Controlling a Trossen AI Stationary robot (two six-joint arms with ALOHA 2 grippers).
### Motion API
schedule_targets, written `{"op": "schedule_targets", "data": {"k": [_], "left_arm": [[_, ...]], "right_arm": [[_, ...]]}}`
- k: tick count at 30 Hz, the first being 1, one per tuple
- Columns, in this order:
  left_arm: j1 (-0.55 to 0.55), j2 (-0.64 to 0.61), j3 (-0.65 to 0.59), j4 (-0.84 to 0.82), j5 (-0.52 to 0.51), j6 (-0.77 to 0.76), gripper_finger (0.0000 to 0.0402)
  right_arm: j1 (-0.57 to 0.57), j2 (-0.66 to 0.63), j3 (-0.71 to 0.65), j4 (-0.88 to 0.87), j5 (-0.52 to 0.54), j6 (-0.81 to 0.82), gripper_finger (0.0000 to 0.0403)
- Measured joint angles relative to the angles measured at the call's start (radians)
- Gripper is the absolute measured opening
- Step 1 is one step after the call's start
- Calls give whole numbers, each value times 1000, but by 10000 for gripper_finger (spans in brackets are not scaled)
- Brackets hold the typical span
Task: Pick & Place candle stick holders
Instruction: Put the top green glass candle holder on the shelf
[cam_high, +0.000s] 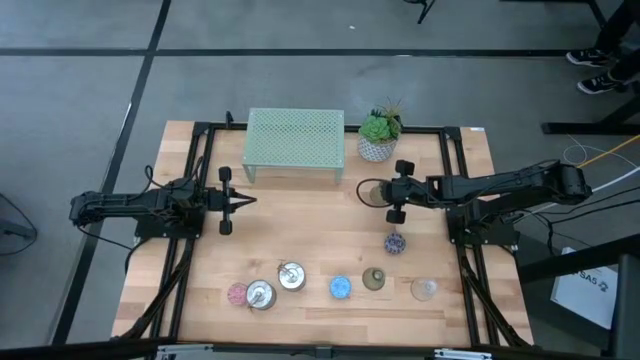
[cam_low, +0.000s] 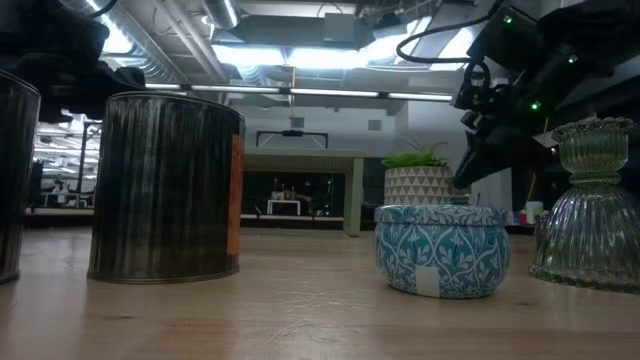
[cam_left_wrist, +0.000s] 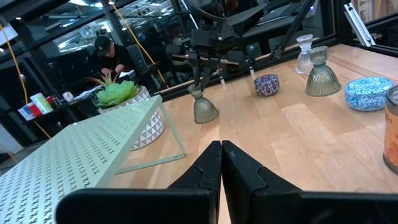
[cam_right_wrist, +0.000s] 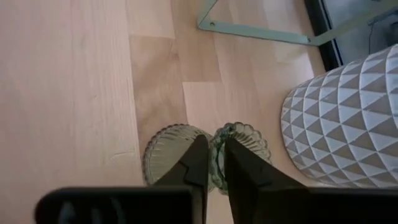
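Right tool (cam_right_wrist: 211, 163) clenched on rim of olive-green glass holder (cam_right_wrist: 186, 152), standing on the surface (cam_high: 300, 220) just beside white plant pot (cam_right_wrist: 348, 118). Left tool (cam_left_wrist: 221, 163) clenched, empty, near mesh stand (cam_high: 295, 140).

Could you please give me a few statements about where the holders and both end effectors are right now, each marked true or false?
1. The right end effector is closed on the neck of an olive-green glass holder. True.
2. That olive-green glass holder sits on top of the mint-green mesh stand. False: it is on the table, beside the potted plant.
3. The left end effector holds a holder. False: it is shut on nothing, waiting at the table's left.
4. A blue patterned holder stands in the row near the table's front edge. True.
5. The purple holder is on the stand. False: it rests on the table.
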Motion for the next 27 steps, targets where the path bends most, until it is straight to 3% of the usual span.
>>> {"op": "schedule_targets", "data": {"k": [9, 27], "left_arm": [[0, 0, 0, 0, 0, 0, 6], [0, 0, 0, 0, 0, 0, 6]], "right_arm": [[1, 5, 162, -173, -27, 155, 26], [5, 10, 473, -172, -84, 112, 26]]}}
